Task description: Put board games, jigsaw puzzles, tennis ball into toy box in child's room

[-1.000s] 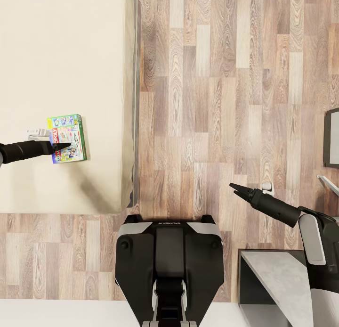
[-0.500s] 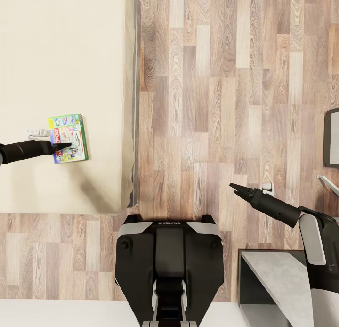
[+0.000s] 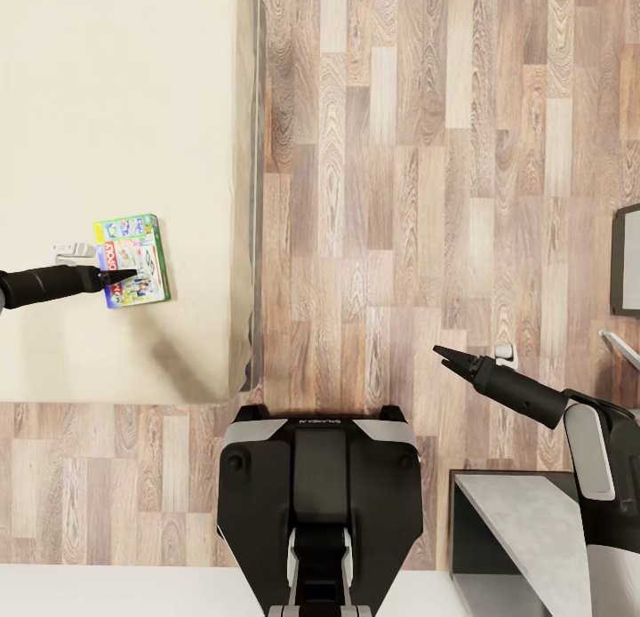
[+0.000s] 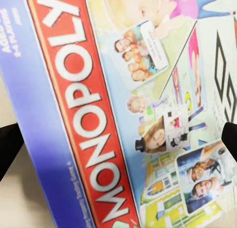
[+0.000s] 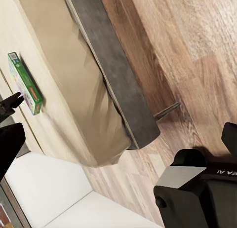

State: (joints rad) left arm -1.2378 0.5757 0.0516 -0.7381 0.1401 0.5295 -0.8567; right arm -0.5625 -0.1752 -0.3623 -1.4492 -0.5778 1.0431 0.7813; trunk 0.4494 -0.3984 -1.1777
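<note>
Flat glossy green Monopoly box (image 3: 133, 260) on smooth cream bed (image 3: 116, 110), frame left; left gripper (image 3: 126, 275) spread over it; right gripper (image 3: 445, 356) parted above wood-plank floor (image 3: 427, 155).

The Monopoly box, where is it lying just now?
In the head view the Monopoly box lies flat on the bed, near its right-hand edge, with the left gripper over the box.

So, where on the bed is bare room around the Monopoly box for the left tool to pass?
The bed is bare beyond the Monopoly box, toward the top of the head view, and on its near side toward the mattress corner. Between the box and the grey side frame runs a bare strip. It is crowded only at the box's left edge, where the left tool sits.
</note>
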